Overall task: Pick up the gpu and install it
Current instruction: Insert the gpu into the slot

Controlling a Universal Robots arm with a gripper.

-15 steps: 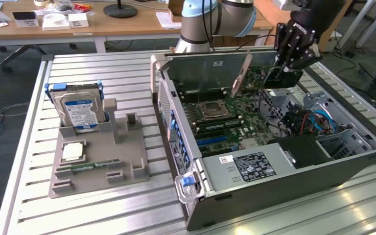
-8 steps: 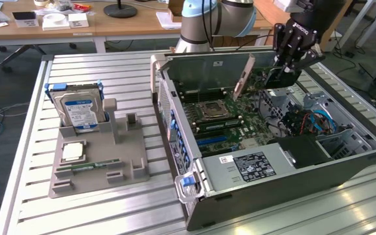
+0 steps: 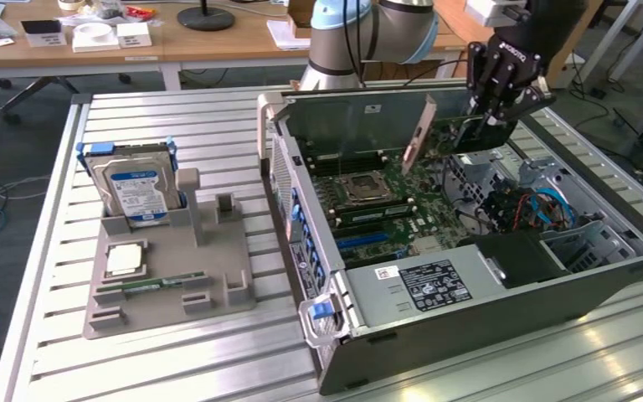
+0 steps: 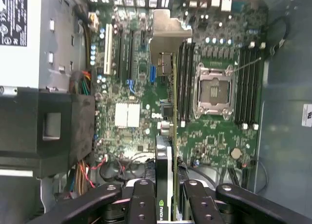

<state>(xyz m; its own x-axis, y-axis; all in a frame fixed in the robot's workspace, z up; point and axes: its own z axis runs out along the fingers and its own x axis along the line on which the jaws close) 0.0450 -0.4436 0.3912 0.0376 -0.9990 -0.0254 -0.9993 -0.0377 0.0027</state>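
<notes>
**Item 1. Gpu** (image 3: 439, 138): a thin card with a metal end bracket (image 4: 168, 36). It is carried edge-down above the open computer case (image 3: 467, 276), over the far part of the motherboard (image 3: 372, 197), and is not seated. In the wrist view it runs parallel to the board's slots. This attitude probably suits a slot entered from above.

**Item 2. Gripper** (image 3: 487, 126): narrowed onto the card's two flat faces at the end away from the bracket. Pinching across the faces likely keeps the blade from swinging.

**Item 3. Case:** lies on its side on the table (image 3: 187, 117), toward the exterior view's right edge. The open side is up, so the board faces the arm.

**Item 4. Grey holder** (image 3: 221, 251): sits toward the table's edge at the exterior view's left.
- A hard drive (image 3: 137, 188) stands upright at the holder's far end.
- A square chip (image 3: 124, 260) lies flat.
- A memory stick (image 3: 148, 285) rests in a groove toward the near edge.

The cradles presumably present each part for a grasp from above.
</notes>
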